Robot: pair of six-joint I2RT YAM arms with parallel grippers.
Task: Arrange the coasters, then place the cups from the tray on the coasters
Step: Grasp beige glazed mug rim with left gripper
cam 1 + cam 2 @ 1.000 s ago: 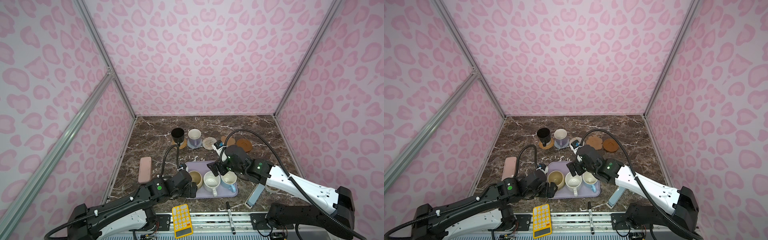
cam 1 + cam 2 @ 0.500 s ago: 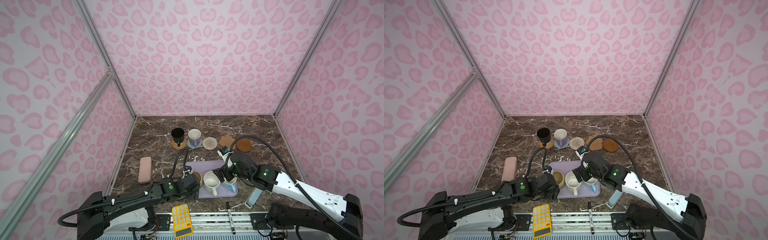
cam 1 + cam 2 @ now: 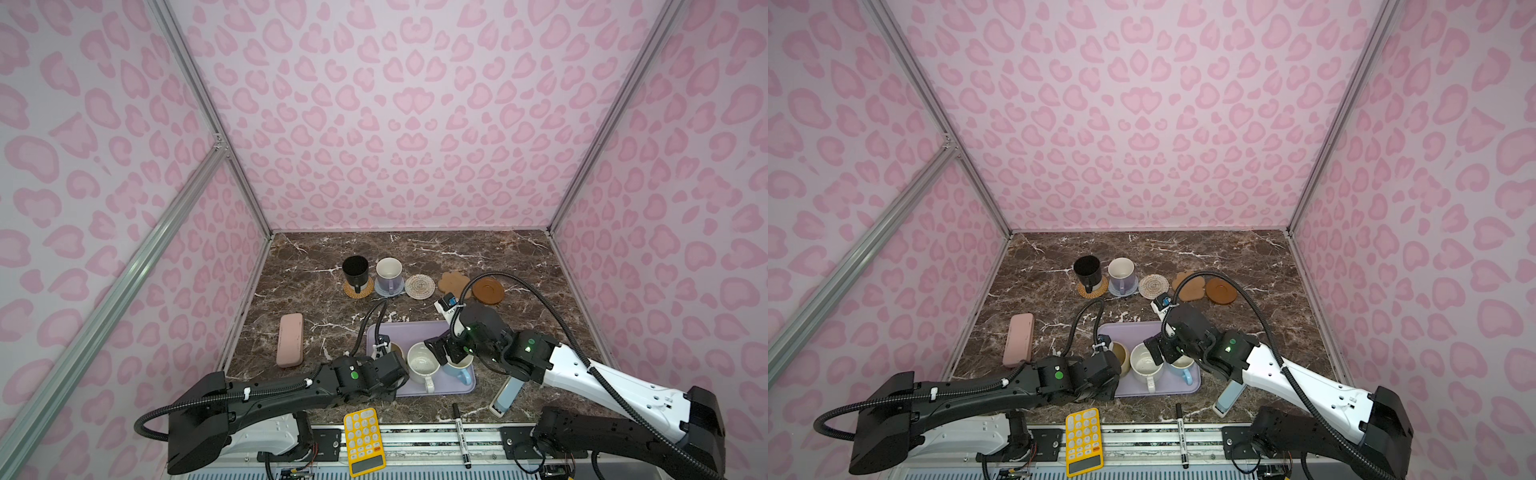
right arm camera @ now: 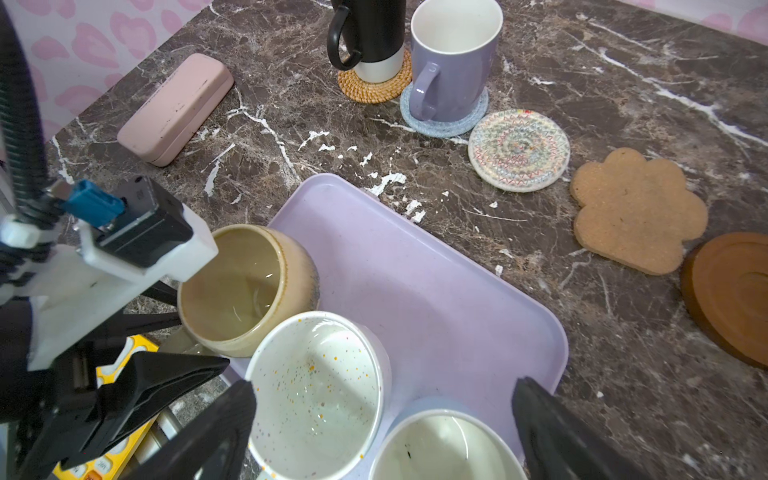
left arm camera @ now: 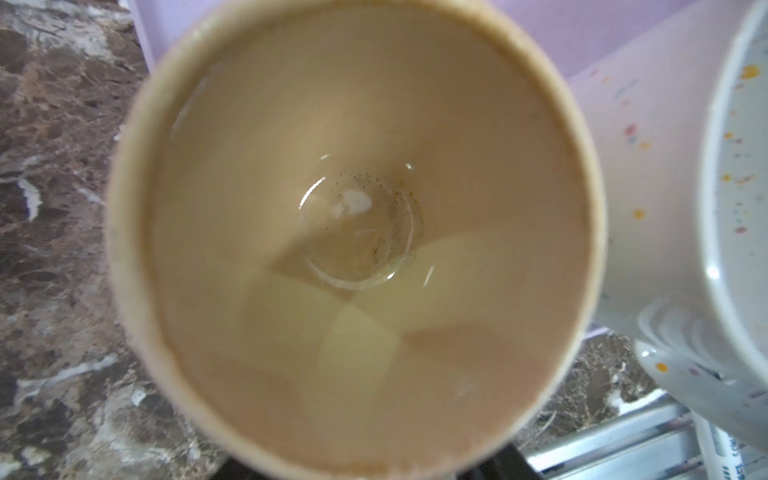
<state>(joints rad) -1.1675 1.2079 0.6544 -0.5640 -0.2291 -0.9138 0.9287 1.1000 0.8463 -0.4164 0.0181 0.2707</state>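
Left pincer (image 4: 174, 305): set against the side of the beige-yellow glazed mug (image 4: 245, 291); whether it pinches the mug, cannot tell.
Right pincer (image 4: 384, 390): spread wide over the light blue ceramic mug (image 4: 444, 449).
Mugs: on the flat lavender tray (image 4: 415, 257), directly below both pincers.
Advice: grip firmly, lift straight, and clear the speckled white mug (image 4: 320, 395) between the pincers.
Surroundings: dark marbled tabletop (image 4: 582, 62); pink spotted walls (image 3: 395, 124).

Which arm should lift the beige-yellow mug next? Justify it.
Left. The left end effector is at the beige-yellow mug, filling its wrist view; the right end effector hangs open over the speckled white mug and light blue mug.
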